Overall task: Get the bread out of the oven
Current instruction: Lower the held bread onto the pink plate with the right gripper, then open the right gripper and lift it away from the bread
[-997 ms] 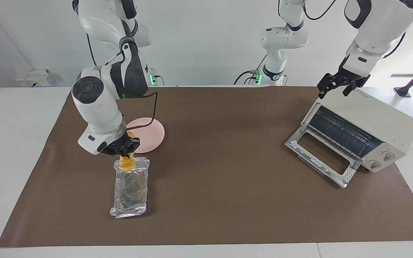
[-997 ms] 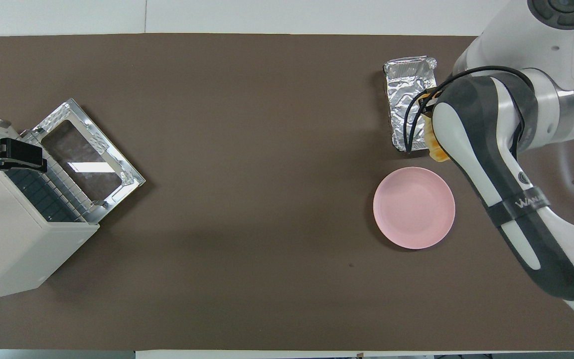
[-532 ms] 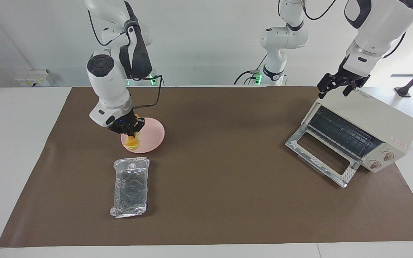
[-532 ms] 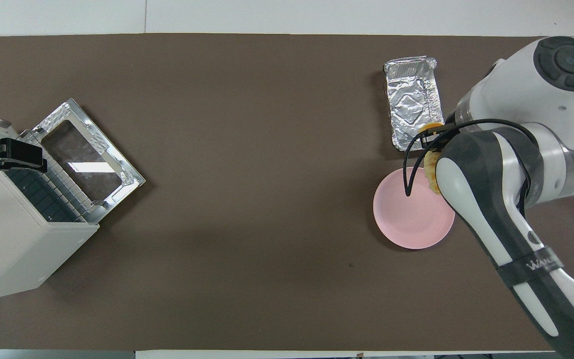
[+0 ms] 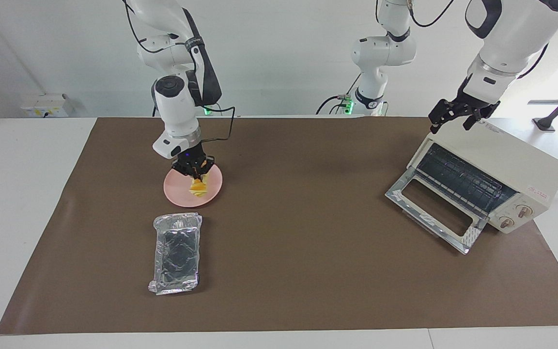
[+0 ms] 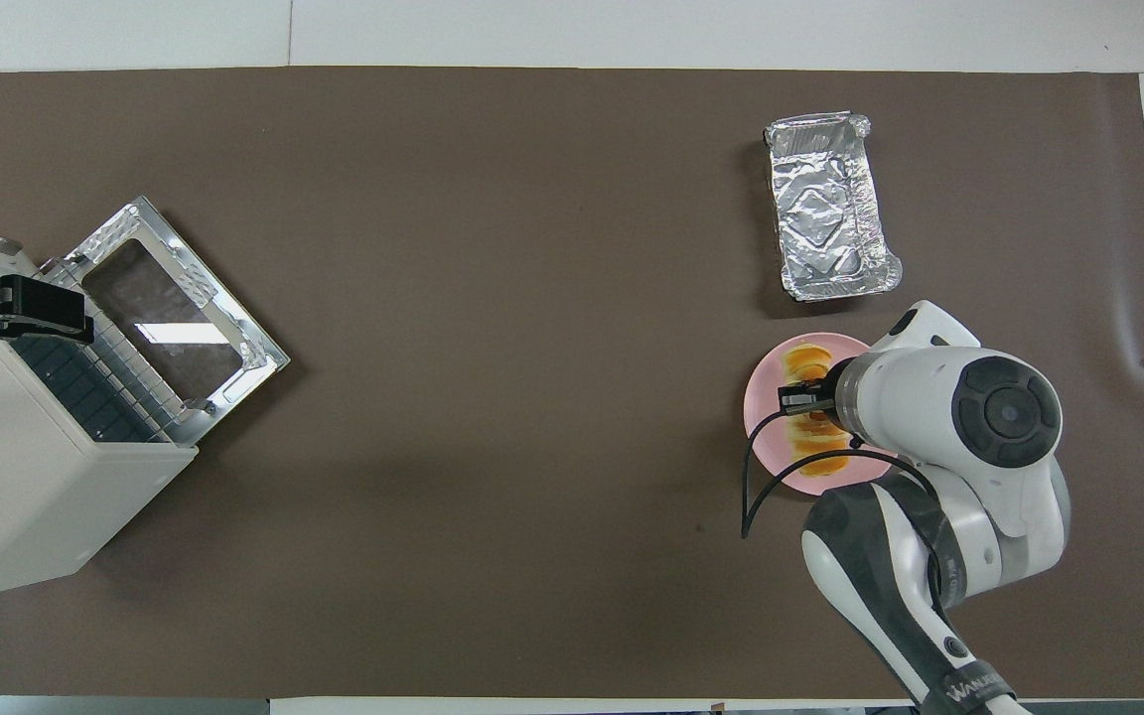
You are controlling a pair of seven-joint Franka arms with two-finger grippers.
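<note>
The oven [image 5: 482, 179] stands door-down at the left arm's end of the surface; the left gripper [image 5: 453, 118] hovers over it, fingers spread. The right gripper [image 5: 194, 169] clamps the bread [image 6: 810, 417] over the pink plate [image 5: 175, 191]; only the overhead view shows the loaf's full length.

Bread [image 5: 196, 186]: small golden-orange loaf, ridged crosswise like a row of slices. It sits over the pink plate [image 5: 178, 193] at my right arm's end of the worktop, clamped in my right gripper [image 5: 194, 170]; whether it touches the plate I cannot tell.

Oven [image 5: 497, 167]: boxy, cream-white, toward my left arm's end. Glass drop door [image 5: 431, 208] folded down and open, wire rack [image 5: 458, 177] showing, two round knobs on its front.
</note>
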